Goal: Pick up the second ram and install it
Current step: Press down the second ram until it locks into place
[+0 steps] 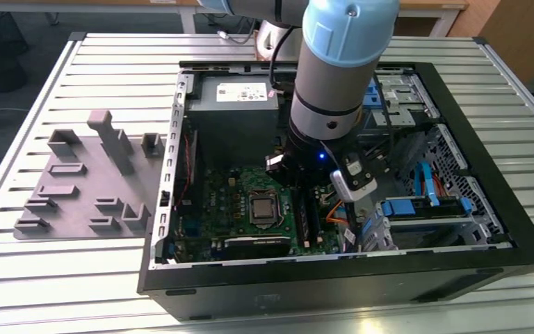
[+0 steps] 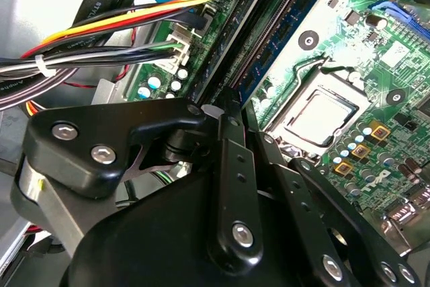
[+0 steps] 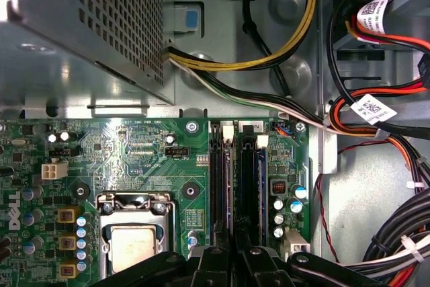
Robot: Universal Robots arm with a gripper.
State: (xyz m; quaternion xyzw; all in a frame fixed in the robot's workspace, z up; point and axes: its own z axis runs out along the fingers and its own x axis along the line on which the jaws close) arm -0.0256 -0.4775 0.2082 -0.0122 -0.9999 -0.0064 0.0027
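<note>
The second ram [image 2: 279,31] is a slim blue stick standing on edge in a memory slot of the green motherboard [image 3: 134,152], beside the processor socket [image 3: 134,240]. In the first wrist view the second ram [image 3: 250,186] runs next to a darker parallel slot [image 3: 218,186]. My gripper [image 2: 230,107] hangs low inside the computer case with its black fingers drawn together just over the stick's near end. The fingers pinch the stick. In the exterior view the gripper [image 1: 302,189] sits under the arm, above the slots.
The open black case [image 1: 489,229] lies on a slatted table. A grey plastic holder tray [image 1: 72,195] lies at the exterior view's left. The power supply [image 3: 80,31] and bundles of coloured cables [image 2: 101,38] crowd the slots. Drive cages [image 1: 425,209] stand at the exterior view's right.
</note>
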